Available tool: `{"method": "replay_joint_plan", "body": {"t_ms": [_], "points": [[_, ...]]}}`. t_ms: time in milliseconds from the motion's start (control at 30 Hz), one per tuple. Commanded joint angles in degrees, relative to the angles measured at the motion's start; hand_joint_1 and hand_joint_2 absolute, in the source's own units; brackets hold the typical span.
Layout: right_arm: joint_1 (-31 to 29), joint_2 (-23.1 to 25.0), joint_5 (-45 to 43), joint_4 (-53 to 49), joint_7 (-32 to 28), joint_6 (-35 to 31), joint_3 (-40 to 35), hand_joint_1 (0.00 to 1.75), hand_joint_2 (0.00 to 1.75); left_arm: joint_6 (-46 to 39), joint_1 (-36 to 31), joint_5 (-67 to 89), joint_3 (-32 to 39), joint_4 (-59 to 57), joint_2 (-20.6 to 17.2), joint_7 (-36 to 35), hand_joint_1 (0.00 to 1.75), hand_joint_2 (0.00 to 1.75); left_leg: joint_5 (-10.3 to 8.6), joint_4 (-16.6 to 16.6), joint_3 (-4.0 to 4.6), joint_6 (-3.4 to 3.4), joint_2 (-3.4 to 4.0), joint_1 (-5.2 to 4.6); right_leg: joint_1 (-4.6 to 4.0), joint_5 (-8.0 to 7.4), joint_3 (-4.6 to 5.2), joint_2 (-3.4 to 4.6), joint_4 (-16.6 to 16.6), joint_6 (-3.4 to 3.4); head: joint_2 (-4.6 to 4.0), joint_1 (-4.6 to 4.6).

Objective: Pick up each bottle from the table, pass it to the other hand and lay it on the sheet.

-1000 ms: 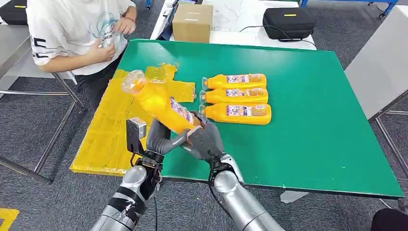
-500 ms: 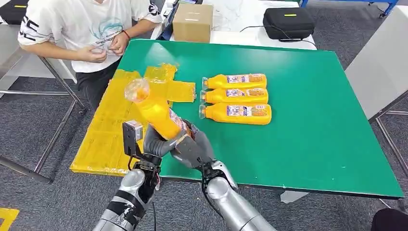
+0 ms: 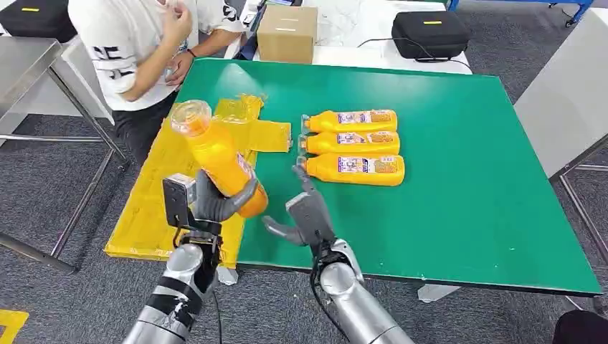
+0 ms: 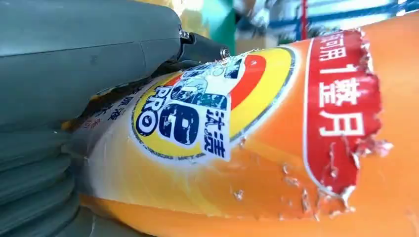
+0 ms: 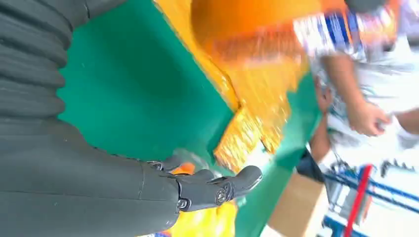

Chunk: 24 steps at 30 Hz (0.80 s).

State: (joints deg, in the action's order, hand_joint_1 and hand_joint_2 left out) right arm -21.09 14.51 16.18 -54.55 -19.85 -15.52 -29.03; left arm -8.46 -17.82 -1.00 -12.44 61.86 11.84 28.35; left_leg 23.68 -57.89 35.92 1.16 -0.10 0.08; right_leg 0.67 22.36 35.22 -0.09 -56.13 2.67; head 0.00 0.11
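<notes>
My left hand (image 3: 219,203) grips an orange bottle (image 3: 217,158) by its lower body, the clear cap tilted up and away over the yellow sheet (image 3: 174,183). Close up, the left wrist view has the bottle's label (image 4: 207,108) against my left hand (image 4: 59,98). My right hand (image 3: 305,215) hovers open just to the right, fingers spread and holding nothing; the right wrist view has that hand (image 5: 148,182) above the green table (image 5: 133,94). Three more orange bottles (image 3: 351,144) lie side by side on the table.
The green table (image 3: 459,193) has free room to the right. A person in a white shirt (image 3: 136,43) stands at the far left corner. A cardboard box (image 3: 287,33) and a black case (image 3: 430,34) sit on the white table behind.
My right hand has let go of the bottle and opened, drawing off to the right. My left hand has carried the bottle left over the sheet. The person has shifted.
</notes>
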Motion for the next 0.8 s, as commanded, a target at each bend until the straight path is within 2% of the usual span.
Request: {"method": "replay_joint_plan", "body": {"t_ms": [33, 167, 800], "points": [[0.3, -3.1, -1.9, -6.1, -1.1, 1.2, 3.9, 0.0, 1.75, -5.3, -6.6, 10.0, 1.3, -4.9, -6.3, 0.5, 1.75, 1.75, 0.11, 0.0, -0.28, -0.08, -0.04, 0.03, -0.04, 0.13, -0.28, -0.05, 0.0, -0.11, 0.0, 0.0], [0.3, -3.8, -2.2, -7.6, -1.3, 2.2, 5.0, 0.0, 1.75, -10.5, -10.7, 21.8, 3.3, -10.8, -9.8, 1.4, 1.75, 1.75, 0.08, 0.0, -0.25, -0.1, -0.06, 0.05, -0.06, 0.12, -0.25, -0.07, 0.0, -0.12, 0.0, 0.0], [0.5, -3.7, -2.1, -7.8, -1.4, 2.4, 5.1, 0.0, 1.75, -9.9, -11.1, 22.6, 4.1, -12.0, -9.2, 2.2, 1.75, 1.75, 0.02, 0.0, -0.14, -0.09, -0.02, 0.04, -0.05, 0.06, -0.14, -0.03, 0.0, -0.07, 0.0, 0.0]]}}
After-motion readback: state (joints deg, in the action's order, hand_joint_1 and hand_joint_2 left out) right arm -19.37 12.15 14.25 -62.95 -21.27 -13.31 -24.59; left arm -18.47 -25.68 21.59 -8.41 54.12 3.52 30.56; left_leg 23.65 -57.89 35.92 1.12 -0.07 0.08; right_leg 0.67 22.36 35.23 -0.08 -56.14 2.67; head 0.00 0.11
